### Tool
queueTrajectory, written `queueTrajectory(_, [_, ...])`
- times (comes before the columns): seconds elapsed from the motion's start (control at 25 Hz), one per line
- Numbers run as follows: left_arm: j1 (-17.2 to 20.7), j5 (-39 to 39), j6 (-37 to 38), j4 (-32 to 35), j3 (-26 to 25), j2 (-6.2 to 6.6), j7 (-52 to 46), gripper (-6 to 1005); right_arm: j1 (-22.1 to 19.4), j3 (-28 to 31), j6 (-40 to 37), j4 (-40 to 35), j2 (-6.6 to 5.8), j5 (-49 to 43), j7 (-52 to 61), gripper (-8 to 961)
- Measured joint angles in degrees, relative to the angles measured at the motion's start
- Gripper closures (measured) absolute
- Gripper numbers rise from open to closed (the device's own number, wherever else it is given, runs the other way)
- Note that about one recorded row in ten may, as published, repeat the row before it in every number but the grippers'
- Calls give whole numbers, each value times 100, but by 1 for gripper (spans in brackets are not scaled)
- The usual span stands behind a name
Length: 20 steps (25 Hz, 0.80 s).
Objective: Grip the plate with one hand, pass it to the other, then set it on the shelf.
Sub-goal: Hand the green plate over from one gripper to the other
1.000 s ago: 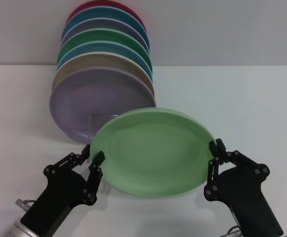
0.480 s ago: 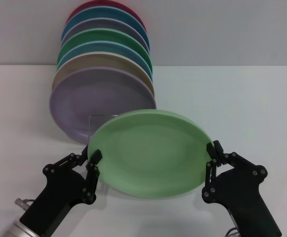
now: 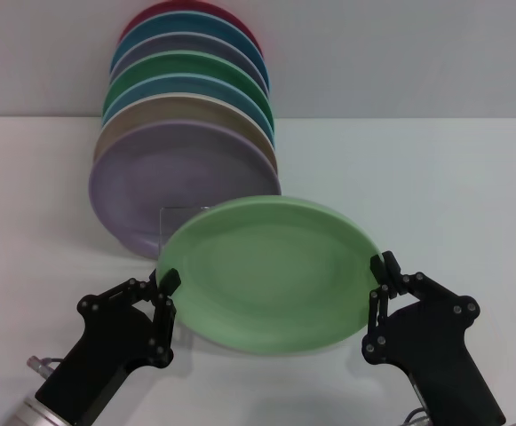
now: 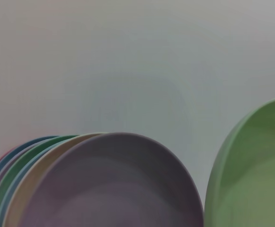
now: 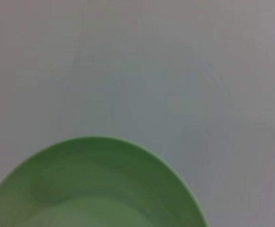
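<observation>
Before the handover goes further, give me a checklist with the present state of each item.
1. Right gripper shut on the rim of the round mint-green plate: ok.
2. Left gripper closed on the opposite rim: just closing now.
3. Plate held off the white table: ok.
4. Silvery wire stand free in front of the lavender plate: ok.
5. Plate clear of the row of standing plates: ok.

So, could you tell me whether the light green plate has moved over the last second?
Yes. The plate has shifted slightly toward the robot's left and toward the lavender plate in the stack, held between the left gripper and right gripper.
</observation>
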Motion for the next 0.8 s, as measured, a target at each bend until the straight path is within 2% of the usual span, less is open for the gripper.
queueTrajectory(0.68, [84,-32,29,2,-236,-3,9,946,78,-65,-11,-90,-14,-38,14,937])
queueTrajectory(0.8, [135,-33,113,12,-311,3,9,948,127,-116,-40,-146,-30,-38,36,911])
